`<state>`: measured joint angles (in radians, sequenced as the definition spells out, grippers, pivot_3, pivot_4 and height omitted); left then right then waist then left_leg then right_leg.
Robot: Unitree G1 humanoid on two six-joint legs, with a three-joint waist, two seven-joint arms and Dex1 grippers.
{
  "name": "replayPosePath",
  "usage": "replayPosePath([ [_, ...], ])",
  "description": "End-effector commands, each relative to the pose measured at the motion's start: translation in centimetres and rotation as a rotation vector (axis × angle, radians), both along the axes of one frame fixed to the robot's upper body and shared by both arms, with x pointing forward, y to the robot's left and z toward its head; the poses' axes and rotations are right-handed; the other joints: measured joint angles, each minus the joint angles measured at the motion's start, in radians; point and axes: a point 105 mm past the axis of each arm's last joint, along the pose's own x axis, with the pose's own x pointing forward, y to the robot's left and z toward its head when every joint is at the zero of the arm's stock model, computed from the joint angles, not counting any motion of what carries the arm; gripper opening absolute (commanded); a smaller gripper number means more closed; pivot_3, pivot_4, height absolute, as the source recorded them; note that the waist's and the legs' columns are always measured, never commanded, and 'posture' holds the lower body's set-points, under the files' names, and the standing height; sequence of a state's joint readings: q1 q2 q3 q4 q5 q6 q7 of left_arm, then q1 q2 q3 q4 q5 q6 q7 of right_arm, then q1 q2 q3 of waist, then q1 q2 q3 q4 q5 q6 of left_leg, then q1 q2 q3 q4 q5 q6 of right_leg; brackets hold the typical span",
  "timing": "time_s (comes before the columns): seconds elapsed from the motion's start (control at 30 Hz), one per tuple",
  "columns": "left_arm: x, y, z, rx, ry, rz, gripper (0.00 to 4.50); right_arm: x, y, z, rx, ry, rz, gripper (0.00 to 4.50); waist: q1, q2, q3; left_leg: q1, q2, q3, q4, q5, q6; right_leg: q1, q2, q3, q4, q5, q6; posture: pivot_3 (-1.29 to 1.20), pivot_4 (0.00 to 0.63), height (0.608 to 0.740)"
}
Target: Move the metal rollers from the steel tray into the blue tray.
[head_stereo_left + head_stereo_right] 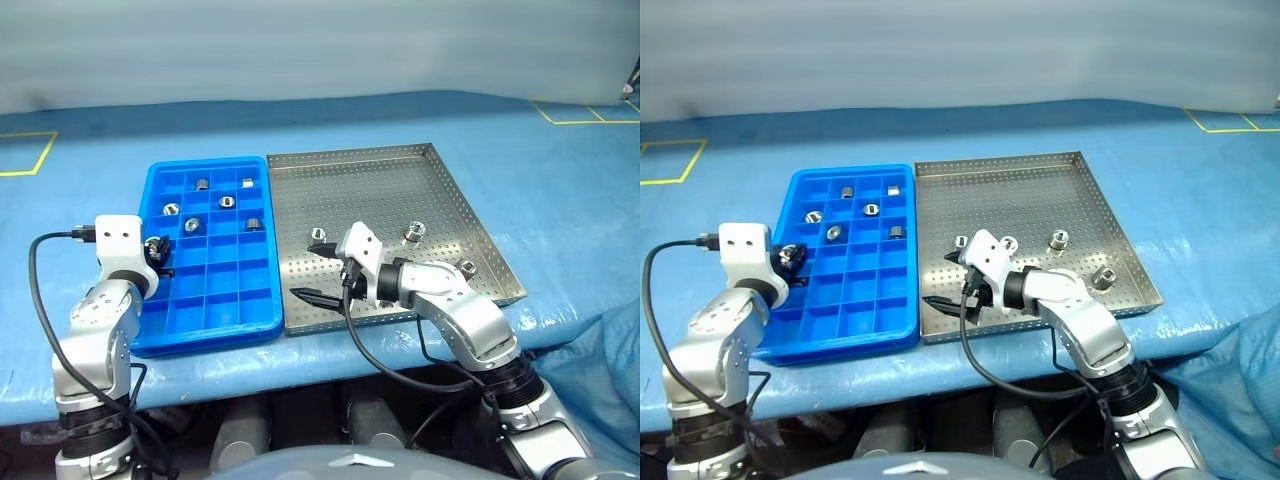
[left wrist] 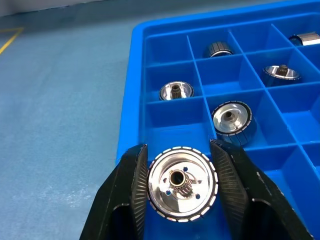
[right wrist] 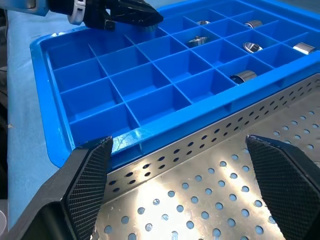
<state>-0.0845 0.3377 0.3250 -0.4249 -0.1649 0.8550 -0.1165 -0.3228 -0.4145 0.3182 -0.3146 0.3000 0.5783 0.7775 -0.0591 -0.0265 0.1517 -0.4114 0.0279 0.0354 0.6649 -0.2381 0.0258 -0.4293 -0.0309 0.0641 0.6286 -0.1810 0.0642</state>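
On the blue-covered table point(image 1: 330, 110), going left to right: left gripper point(image 1: 158, 252) sits over the left edge of the blue tray point(image 1: 215, 312), fingers point(image 2: 131, 185) easing open around one metal roller point(image 2: 182, 183), end-on above a near-left compartment. One blue tray, grid of small square compartments. Six loose metal rollers in it, all in the far rows: one at point(image 1: 202, 184), one at point(image 1: 247, 183), one at point(image 1: 171, 209), one at point(image 1: 227, 201), one at point(image 1: 191, 226), one at point(image 1: 254, 223), each in its own compartment. Near rows bare.

Just beside it, edges touching or nearly so, one steel tray point(image 1: 380, 180), perforated, low rim. Right gripper point(image 1: 312, 270) hovers over its near-left part, pointing toward the blue tray, fingers point(image 3: 85, 175) spread wide apart, nothing between them. Rollers left on the steel: four counted, one at point(image 1: 961, 241) and one at point(image 1: 1009, 243) close by the right wrist, one at point(image 1: 415, 233) mid-tray, one at point(image 1: 466, 267) near the right rim. More could be hidden behind the arm, cannot tell.

Yellow tape lines point(image 1: 575, 112) on the table far right and far left.
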Motion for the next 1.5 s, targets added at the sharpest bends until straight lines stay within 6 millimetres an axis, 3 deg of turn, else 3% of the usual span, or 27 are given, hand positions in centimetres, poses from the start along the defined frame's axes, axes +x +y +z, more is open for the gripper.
replayPosePath([
  [0.03,-0.1,0.0,1.1,0.026,-0.037,-0.019,2.68,0.0,0.0,1.2,0.019,-0.047,-0.011,4.50,-0.003,0.000,0.000,0.000,0.000,0.000,0.000,0.000,0.000,0.000,0.000,0.000,0.000,0.000,0.000,-0.07,0.150,0.740],
  [0.1,-0.1,0.0,1.7,0.012,-0.072,-0.015,3.29,0.3,-0.2,1.1,0.016,-0.049,-0.031,4.50,-0.005,0.000,0.000,0.000,0.000,0.000,0.000,0.000,0.000,0.000,0.000,0.000,0.000,0.000,0.000,-0.07,0.150,0.740],
  [0.2,0.6,-1.7,4.4,-0.097,-0.245,-0.098,3.29,0.6,-0.4,1.0,0.015,-0.049,-0.054,4.50,-0.003,0.000,0.000,0.000,0.000,0.000,0.000,0.000,0.000,0.000,0.000,0.000,0.000,0.000,0.000,-0.07,0.150,0.740],
  [0.3,1.7,-6.5,5.9,-0.195,-0.299,-0.333,3.29,1.3,-1.4,0.2,-0.049,-0.059,-0.111,4.50,0.002,-0.001,0.000,0.000,0.000,0.000,0.001,0.000,0.000,0.001,0.000,0.000,0.000,0.000,0.000,-0.09,0.150,0.740],
  [0.43,2.6,-12.3,4.8,-0.121,-0.176,-0.639,3.29,1.5,-2.1,0.4,-0.027,-0.057,-0.132,4.50,-0.003,-0.001,0.000,0.000,-0.001,0.004,0.002,0.000,0.000,0.002,-0.001,0.000,-0.001,0.000,0.000,-0.12,0.150,0.740],
  [0.57,4.0,-14.7,3.4,-0.007,-0.084,-0.753,3.29,1.4,-2.2,0.7,-0.015,-0.068,-0.140,4.50,-0.023,-0.001,0.000,0.000,-0.001,0.004,0.001,0.000,0.000,0.001,0.001,0.001,-0.001,0.000,0.001,-0.15,0.150,0.740],
  [0.87,7.3,-15.4,0.4,0.076,0.095,-0.771,3.29,0.7,-2.4,0.5,0.007,-0.073,-0.193,4.50,-0.074,-0.001,0.000,-0.001,0.000,0.002,0.001,0.000,0.000,0.000,0.003,0.003,-0.001,-0.002,0.004,-0.24,0.150,0.740],
  [1.07,7.1,-16.9,0.8,-0.023,0.090,-0.857,3.29,0.6,-2.8,0.4,0.007,-0.079,-0.225,4.50,-0.107,-0.001,0.000,-0.001,0.000,0.000,0.001,0.000,0.000,0.000,0.002,0.003,-0.001,-0.002,0.005,-0.26,0.150,0.740],
  [1.2,7.5,-16.8,0.7,-0.027,0.105,-0.853,3.29,0.6,-2.9,0.4,0.006,-0.079,-0.236,4.50,-0.129,-0.001,0.000,-0.001,0.000,-0.001,0.001,0.000,0.000,0.000,0.002,0.003,-0.001,-0.002,0.005,-0.27,0.150,0.740],
  [1.5,8.0,-16.0,-1.5,0.143,0.222,-0.809,3.29,0.7,-2.8,0.5,0.018,-0.086,-0.249,4.50,-0.166,-0.001,0.000,-0.001,0.000,-0.001,0.001,0.000,0.000,0.000,0.002,0.003,0.000,-0.001,0.007,-0.26,0.150,0.740],
])
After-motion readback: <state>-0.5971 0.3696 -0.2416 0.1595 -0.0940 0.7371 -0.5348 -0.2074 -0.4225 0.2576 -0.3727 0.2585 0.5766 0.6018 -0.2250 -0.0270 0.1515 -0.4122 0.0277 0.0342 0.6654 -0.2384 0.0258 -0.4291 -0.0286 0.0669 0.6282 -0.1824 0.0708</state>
